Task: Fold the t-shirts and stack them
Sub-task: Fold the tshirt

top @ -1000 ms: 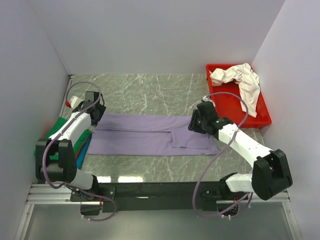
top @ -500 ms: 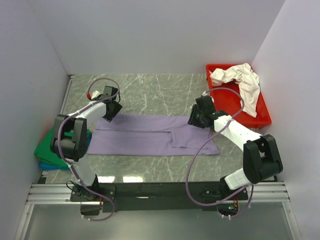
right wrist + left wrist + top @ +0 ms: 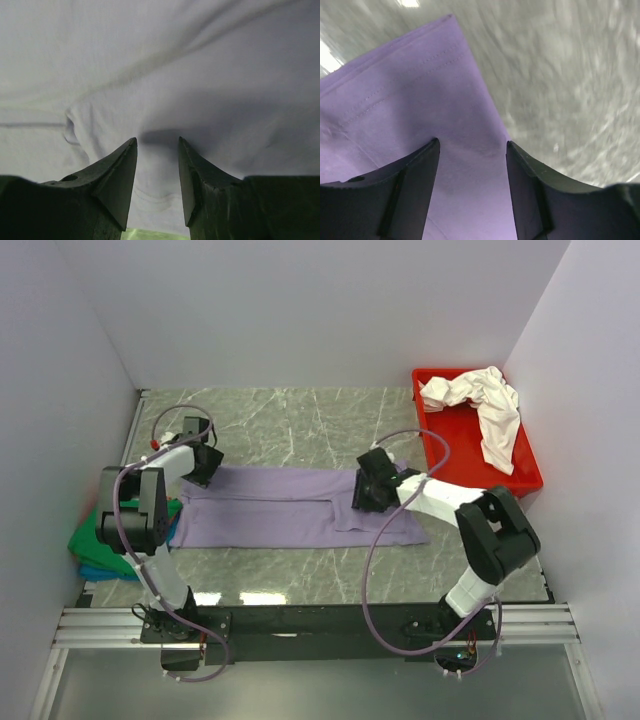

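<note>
Top external view first: the soft lavender-purple cloth t-shirt point(image 3: 290, 508) lies spread flat across the middle of the grey-green marbled table point(image 3: 300, 425), long side running left to right. I've got one pincer at each end of it. My left gripper point(image 3: 205, 462) sits at the far-left corner, and my right gripper point(image 3: 366, 492) is down over the right part, where a fold line already shows.

Left wrist view now. My dark fingers point(image 3: 415, 185) are parted, with purple hem between and under them and bare marble just to the right. So I'm lined up on the corner's edge, nothing pinched yet. Right wrist view shows the same. Those fingers point(image 3: 112, 175) stand apart, pale cloth fills the frame below them, and a small wrinkle lies off to the left (whether the tips touch the fabric I can't tell).

I judge that both ends are flanked so a fold can go over evenly.

At the left edge of the table, the bright green folded shirt point(image 3: 88, 537) rests on a blue one point(image 3: 100, 568), which looks like the stack. The creamy white crumpled shirt point(image 3: 480, 400) drapes over the rigid red plastic tray point(image 3: 520, 480) at far right, waiting its turn.
</note>
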Robot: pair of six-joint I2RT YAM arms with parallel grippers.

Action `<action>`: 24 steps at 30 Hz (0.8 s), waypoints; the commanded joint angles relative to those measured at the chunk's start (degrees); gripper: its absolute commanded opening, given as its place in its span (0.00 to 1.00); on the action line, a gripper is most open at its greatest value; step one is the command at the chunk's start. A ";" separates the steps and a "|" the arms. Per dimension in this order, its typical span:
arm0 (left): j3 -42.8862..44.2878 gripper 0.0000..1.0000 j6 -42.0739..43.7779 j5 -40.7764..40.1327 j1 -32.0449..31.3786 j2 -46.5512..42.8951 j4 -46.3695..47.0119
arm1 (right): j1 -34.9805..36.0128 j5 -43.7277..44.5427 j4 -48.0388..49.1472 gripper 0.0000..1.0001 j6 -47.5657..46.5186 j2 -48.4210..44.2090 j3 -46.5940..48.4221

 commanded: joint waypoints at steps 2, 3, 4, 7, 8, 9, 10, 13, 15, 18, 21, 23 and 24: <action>-1.06 0.62 -0.41 -0.12 4.84 1.39 -2.38 | 4.80 -1.15 4.42 0.46 4.32 4.98 2.52; -0.53 0.62 -0.41 0.15 5.37 1.66 -2.47 | 6.63 -2.20 4.86 0.45 5.63 5.77 3.83; -0.01 0.62 -0.15 0.41 6.25 1.83 -2.47 | 7.43 -2.99 5.30 0.45 6.17 7.26 4.63; 3.59 0.62 0.29 0.24 7.22 2.27 -4.14 | 9.98 -5.28 6.01 0.45 7.75 9.46 8.14; 4.04 0.62 0.47 0.41 7.40 2.27 -4.06 | 10.25 -5.55 5.31 0.45 7.84 9.64 10.07; 4.48 0.62 1.16 0.93 7.57 2.27 -3.88 | 10.78 -5.72 4.96 0.45 7.67 9.56 10.78; 4.74 0.62 1.52 1.11 7.66 2.19 -3.79 | 10.69 -5.81 4.61 0.45 7.40 9.03 11.31; 4.83 0.62 3.19 3.22 7.14 0.96 -2.39 | 7.12 -4.15 1.80 0.47 5.21 5.79 12.81; 4.04 0.63 4.06 3.58 6.09 -0.97 -1.33 | 2.02 -6.07 1.00 0.46 3.63 2.63 12.38; 4.13 0.68 4.94 3.23 3.29 -3.70 -1.59 | -8.09 -5.56 -1.98 0.45 -0.06 0.68 13.68; 4.74 0.76 5.30 1.39 -1.73 -5.98 -2.91 | -15.83 -4.76 -4.89 0.44 -3.23 2.25 16.94; 4.13 0.77 5.39 0.94 -5.41 -7.47 -2.83 | -19.44 -5.90 -4.98 0.44 -4.37 3.75 18.69; 3.87 0.77 5.30 0.85 -6.65 -7.83 -2.56 | -20.32 -6.25 -5.41 0.44 -4.72 5.67 19.40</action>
